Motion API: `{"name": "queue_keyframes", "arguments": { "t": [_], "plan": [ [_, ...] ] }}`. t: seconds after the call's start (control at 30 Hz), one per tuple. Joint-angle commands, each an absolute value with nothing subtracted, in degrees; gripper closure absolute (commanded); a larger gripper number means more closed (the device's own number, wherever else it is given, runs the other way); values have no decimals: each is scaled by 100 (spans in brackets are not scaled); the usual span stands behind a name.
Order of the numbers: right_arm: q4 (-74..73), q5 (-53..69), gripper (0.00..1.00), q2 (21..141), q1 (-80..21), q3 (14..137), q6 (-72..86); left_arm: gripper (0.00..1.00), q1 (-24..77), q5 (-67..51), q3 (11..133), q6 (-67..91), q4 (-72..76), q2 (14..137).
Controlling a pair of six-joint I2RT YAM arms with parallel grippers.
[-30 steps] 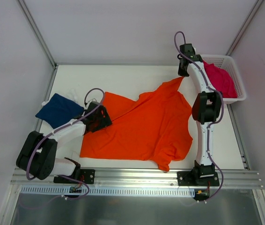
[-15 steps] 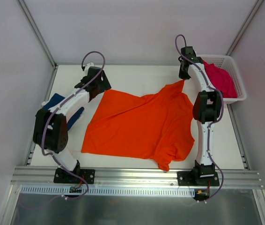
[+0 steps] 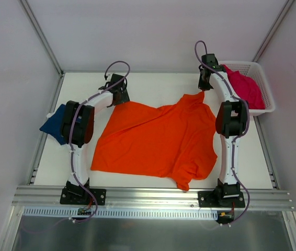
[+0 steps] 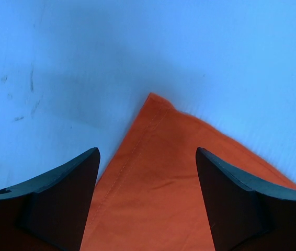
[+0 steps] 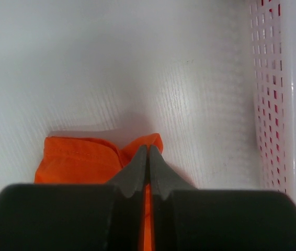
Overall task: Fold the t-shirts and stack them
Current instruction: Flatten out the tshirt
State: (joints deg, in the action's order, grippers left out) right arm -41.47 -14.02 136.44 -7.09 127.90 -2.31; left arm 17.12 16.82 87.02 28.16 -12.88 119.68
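Note:
The orange t-shirt lies spread over the middle of the table. My left gripper is open above the shirt's far left corner, fingers apart on either side of the cloth. My right gripper is shut on the shirt's far right corner, with cloth pinched between the fingers. The navy t-shirt lies folded at the left edge, partly hidden by the left arm. The magenta t-shirt sits in the basket.
The white mesh basket stands at the far right corner; its wall is close to my right gripper. Metal frame posts run along both sides of the table.
My left arm swung from the shirt's near left side to its far left corner, which now lies flat. My right gripper stayed shut on the far right corner.

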Motion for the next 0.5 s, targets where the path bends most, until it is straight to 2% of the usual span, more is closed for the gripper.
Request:
{"name": "queue_keyframes", "arguments": {
  "t": [0.0,0.17,0.47],
  "plan": [
    [-3999,-1266,99,13131,-686,12683,-167,25,1617,1714,9210,2505,-1239,12084],
    [-3973,-1230,99,13096,-694,12639,-176,25,1547,1538,9746,2365,-1257,12453],
    [-3973,-1257,100,13096,-694,12595,-202,25,1529,1477,9712,2479,-1345,12630]
  ]
}}
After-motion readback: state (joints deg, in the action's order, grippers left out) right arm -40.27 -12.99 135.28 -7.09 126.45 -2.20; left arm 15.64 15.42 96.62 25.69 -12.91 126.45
